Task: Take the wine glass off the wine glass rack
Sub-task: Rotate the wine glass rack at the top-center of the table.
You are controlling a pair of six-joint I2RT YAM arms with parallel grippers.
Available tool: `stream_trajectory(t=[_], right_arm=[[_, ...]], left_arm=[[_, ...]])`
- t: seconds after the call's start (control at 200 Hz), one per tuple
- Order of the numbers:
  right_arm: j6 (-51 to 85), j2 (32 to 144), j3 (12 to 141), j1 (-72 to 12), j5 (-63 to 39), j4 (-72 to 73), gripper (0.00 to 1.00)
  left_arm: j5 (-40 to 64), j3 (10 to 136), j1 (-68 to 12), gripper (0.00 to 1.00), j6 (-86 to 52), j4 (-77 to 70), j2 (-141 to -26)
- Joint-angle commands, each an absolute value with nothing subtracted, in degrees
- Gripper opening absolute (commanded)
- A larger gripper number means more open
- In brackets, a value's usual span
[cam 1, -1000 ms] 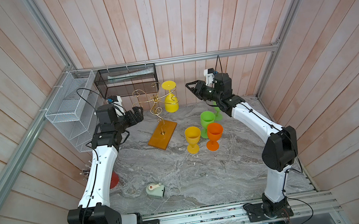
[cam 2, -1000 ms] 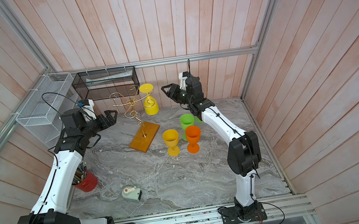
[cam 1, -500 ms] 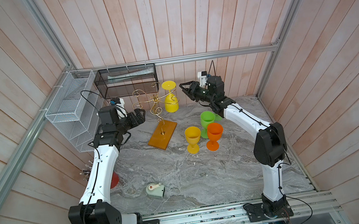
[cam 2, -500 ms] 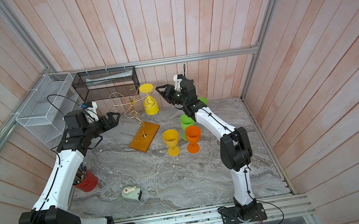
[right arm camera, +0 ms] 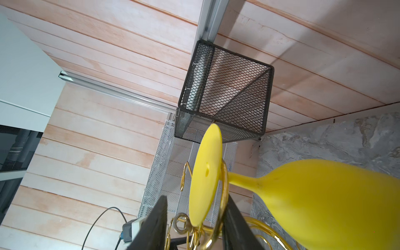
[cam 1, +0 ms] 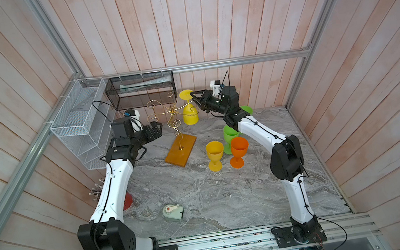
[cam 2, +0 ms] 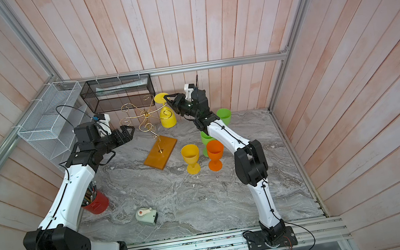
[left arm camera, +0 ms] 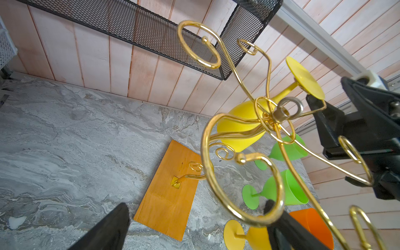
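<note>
A yellow wine glass (cam 1: 190, 115) (cam 2: 168, 119) hangs upside down from a scroll arm of the gold wire wine glass rack (cam 1: 180, 150) (cam 2: 161, 153), close to the back wall. My right gripper (cam 1: 194, 98) (cam 2: 168, 99) is raised at the glass's foot. In the right wrist view its dark fingers (right arm camera: 159, 216) straddle the yellow foot disc (right arm camera: 205, 179) and the gold loop (right arm camera: 224, 194) that carries it, with a gap still showing on one side. My left gripper (cam 1: 157, 126) (left arm camera: 195, 207) is open beside the rack's left arms, holding nothing.
Upright glasses stand right of the rack's base: yellow (cam 1: 215, 155), orange (cam 1: 239, 150) and green (cam 1: 230, 136), with another green one (cam 1: 246, 110) behind my right arm. A black mesh basket (cam 1: 140, 90) and a white wire shelf (cam 1: 80, 123) hang on the walls. A red cup (cam 2: 96, 202) stands front left.
My right gripper has moved left to the hanging glass's foot and its jaws have narrowed around it. The left gripper has edged slightly towards the rack.
</note>
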State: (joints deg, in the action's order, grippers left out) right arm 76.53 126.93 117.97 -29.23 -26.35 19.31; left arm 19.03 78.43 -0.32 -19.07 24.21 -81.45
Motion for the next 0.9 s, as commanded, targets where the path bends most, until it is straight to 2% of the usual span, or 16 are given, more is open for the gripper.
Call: stream_trajectory(t=[0.0,0.13,0.545,0.895], right_arm=[[78.50,127.91,120.93,-29.65,-24.36,21.37,0.34],[78.16,127.85,121.62,-29.87,-22.92,19.90,0.25],[76.39,124.46,118.35,-30.43,-18.85,18.84,0.06],[75.29,117.41,108.53,-31.19,-13.24,22.03,0.01]], left_arm=[[18.24,80.06,0.26,0.98,-18.14,23.62,-82.25],[18.27,80.08,0.48,0.98,-18.26,23.45,-82.40],[18.35,80.38,1.32,0.98,-18.54,22.85,-82.85],[18.62,82.91,2.20,0.98,-18.85,22.35,-85.43]])
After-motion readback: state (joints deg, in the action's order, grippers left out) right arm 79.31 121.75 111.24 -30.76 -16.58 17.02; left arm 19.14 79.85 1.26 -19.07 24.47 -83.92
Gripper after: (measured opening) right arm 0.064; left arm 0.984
